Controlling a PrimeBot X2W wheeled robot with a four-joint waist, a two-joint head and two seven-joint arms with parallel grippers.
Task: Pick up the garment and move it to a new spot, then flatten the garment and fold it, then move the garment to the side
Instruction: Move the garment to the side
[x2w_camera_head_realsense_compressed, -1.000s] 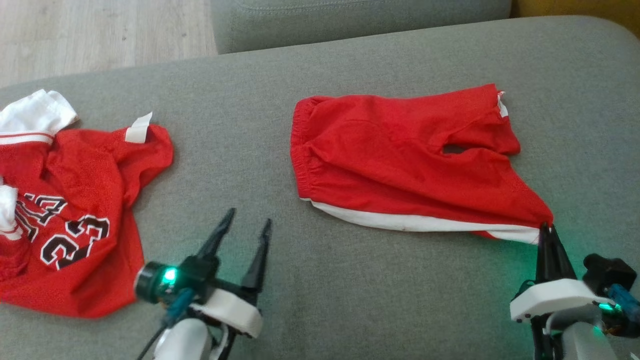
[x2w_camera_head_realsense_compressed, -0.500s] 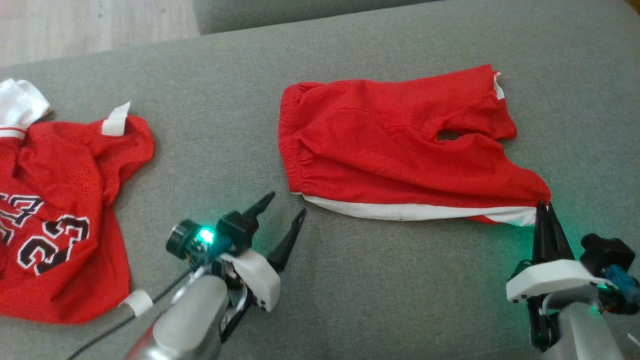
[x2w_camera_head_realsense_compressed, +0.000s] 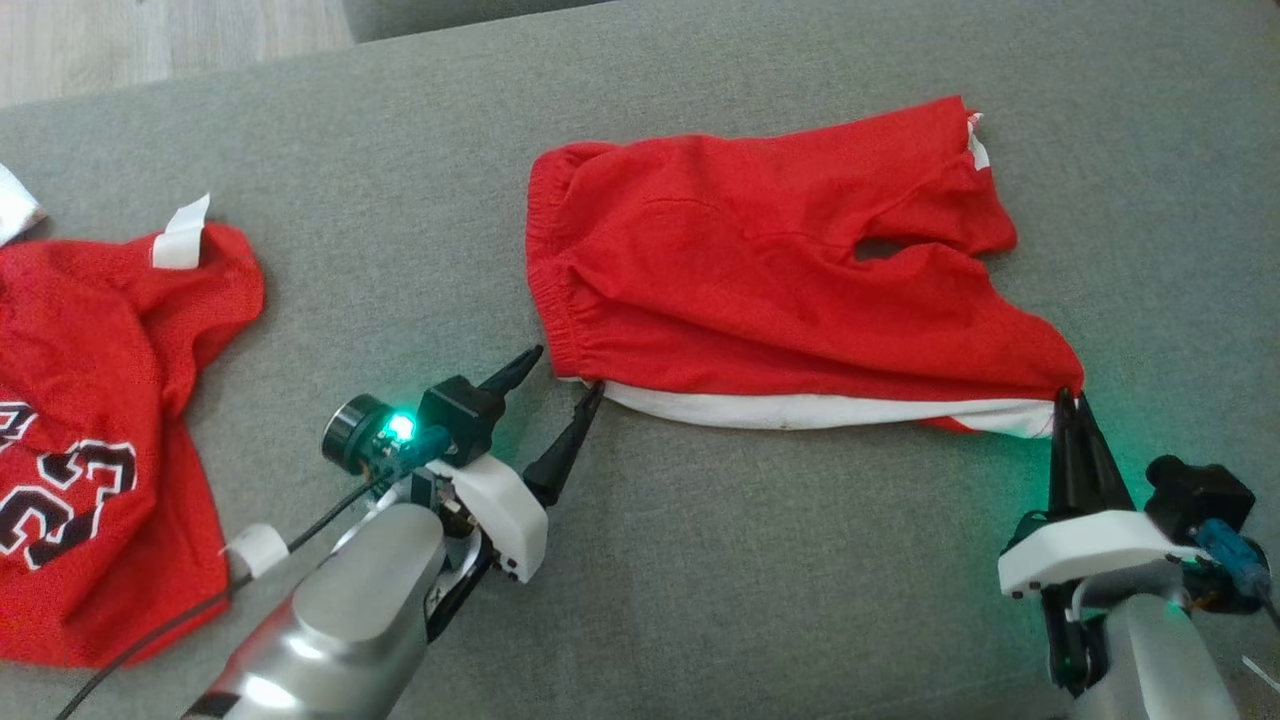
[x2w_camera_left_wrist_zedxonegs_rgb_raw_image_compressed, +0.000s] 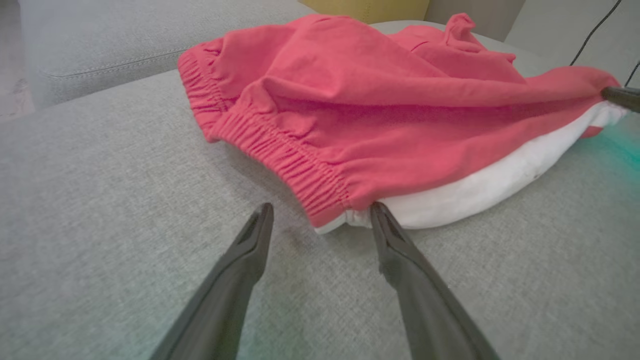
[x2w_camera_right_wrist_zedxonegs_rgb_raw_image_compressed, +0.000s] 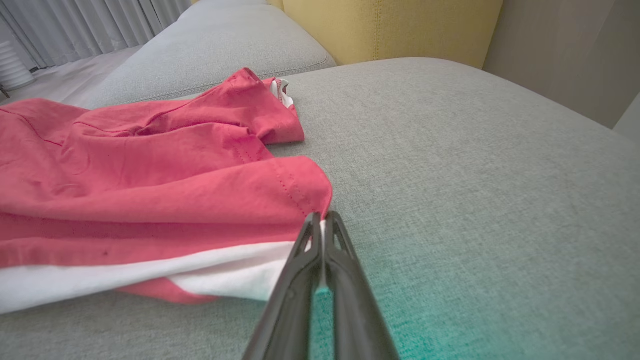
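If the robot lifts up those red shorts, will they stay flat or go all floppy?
Probably floppy: the red shorts lie in soft wrinkles and folds. Likely light too: the cloth looks thin, and the right gripper holds it by just one pinched corner. Held there alone they would probably droop, so the open left gripper at the waistband should help.

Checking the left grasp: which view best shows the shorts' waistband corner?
Left wrist view: waistband corner sits large between the left gripper's open jaws. Head view shows it small; right wrist view shows the shorts' other end.
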